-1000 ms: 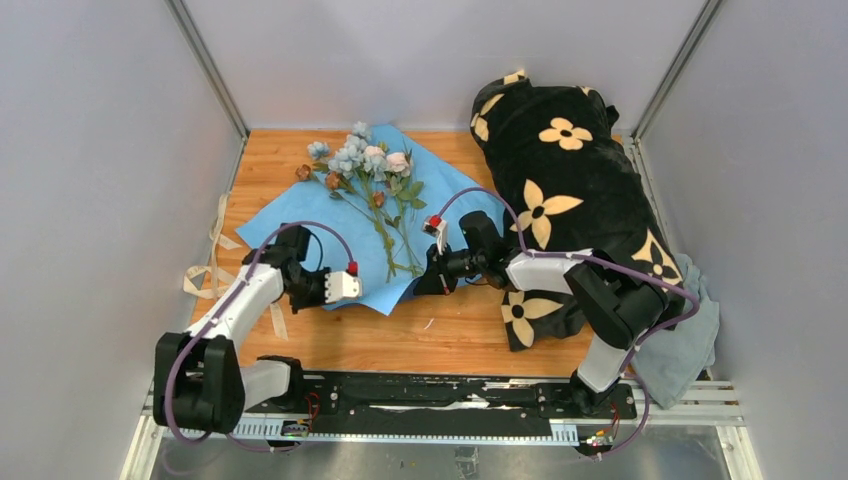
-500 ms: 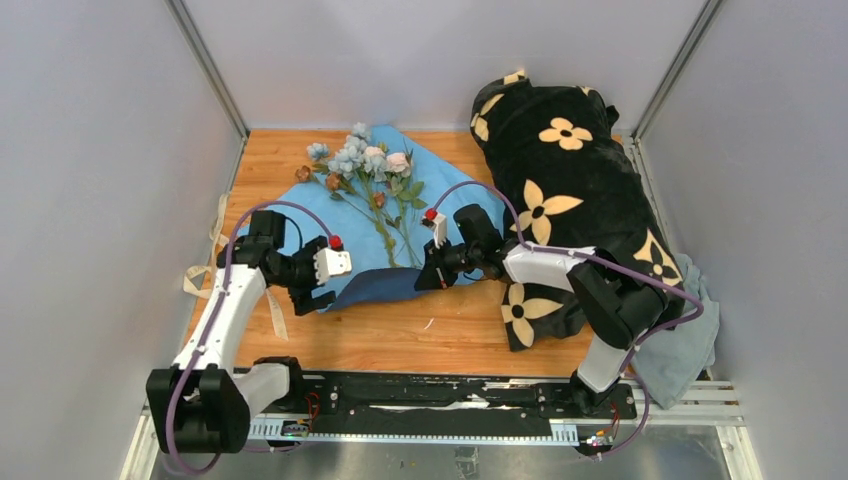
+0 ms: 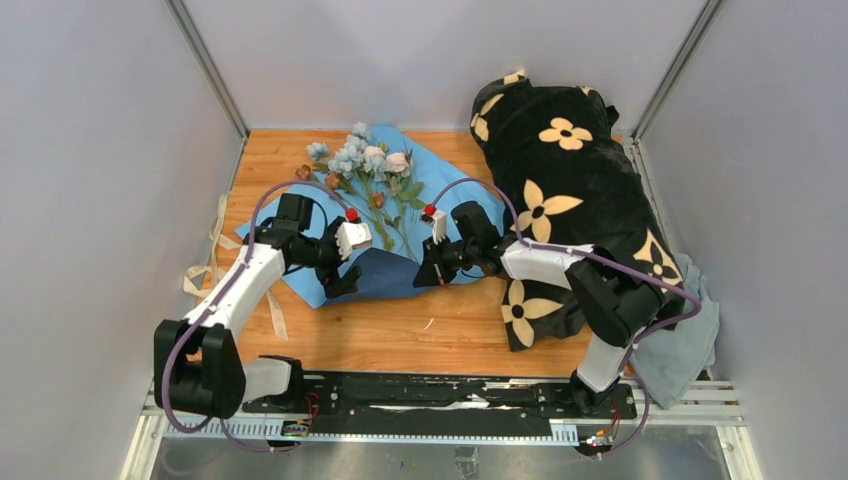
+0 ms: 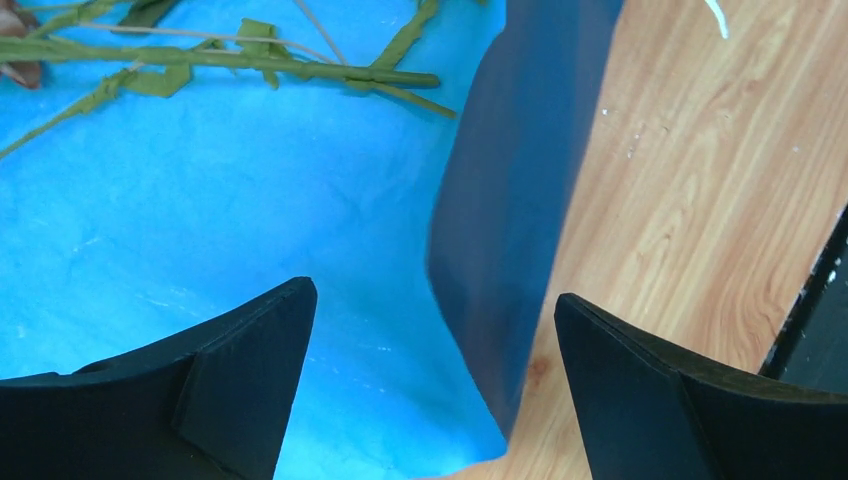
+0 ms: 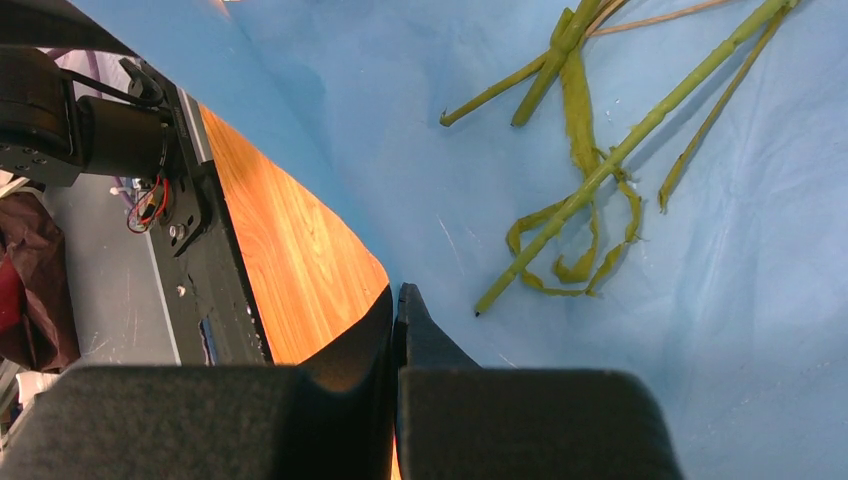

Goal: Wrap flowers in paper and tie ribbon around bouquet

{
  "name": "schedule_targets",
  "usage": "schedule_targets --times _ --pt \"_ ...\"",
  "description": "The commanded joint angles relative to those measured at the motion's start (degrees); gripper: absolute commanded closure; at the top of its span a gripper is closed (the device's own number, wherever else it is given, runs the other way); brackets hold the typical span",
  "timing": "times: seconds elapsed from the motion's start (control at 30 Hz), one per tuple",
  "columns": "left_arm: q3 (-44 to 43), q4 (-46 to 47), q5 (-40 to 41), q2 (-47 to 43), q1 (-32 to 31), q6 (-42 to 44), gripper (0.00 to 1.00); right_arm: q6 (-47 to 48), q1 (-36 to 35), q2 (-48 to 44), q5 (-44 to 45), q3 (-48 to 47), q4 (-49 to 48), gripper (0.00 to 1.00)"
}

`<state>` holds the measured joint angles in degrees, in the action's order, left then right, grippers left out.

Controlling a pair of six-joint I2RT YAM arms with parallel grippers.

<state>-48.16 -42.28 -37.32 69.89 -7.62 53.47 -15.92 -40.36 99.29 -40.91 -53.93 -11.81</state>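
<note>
Two states: left tool [image 4: 432, 293] spread wide above paper [image 4: 200, 210], empty; right tool [image 5: 398, 292] pinched together on paper edge.

Left gripper [image 4: 432, 300] now open off paper [image 4: 200, 220].

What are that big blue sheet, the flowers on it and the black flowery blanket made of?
The large crinkled blue sheet looks like thin matte paper: it creases and folds over, navy on the back. The pale blue and pink flowers seem artificial, perhaps fabric on plastic: stiff, evenly green stems. The black blanket with cream flower shapes looks like plush, fuzzy fabric.
</note>
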Motion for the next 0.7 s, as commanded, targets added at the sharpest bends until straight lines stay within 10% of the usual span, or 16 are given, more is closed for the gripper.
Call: schedule_targets --times 0.0,0.1,0.27,0.53,0.67 --pt "-1.24 5.25 1.20 4.56 -0.45 -6.28 0.01 0.09 0.66 0.57 -0.11 -0.42 1.88 1.00" --pt "-1.60 5.17 -1.09 6.43 -0.47 -7.28 0.27 0.57 0.68 0.73 -0.35 -0.80 2.29 1.00" --pt "-3.67 2.58 -7.40 7.30 -0.47 -6.37 1.00 1.11 1.13 1.22 -0.26 -1.35 3.44 1.00" --pt "-9.82 9.68 9.06 19.58 -0.47 -17.39 1.00 1.73 1.27 1.50 1.44 -2.56 5.24 0.93" --pt "-11.30 12.29 11.50 24.28 -0.47 -20.03 1.00 2.72 2.01 1.37 5.71 -4.67 10.08 0.71"
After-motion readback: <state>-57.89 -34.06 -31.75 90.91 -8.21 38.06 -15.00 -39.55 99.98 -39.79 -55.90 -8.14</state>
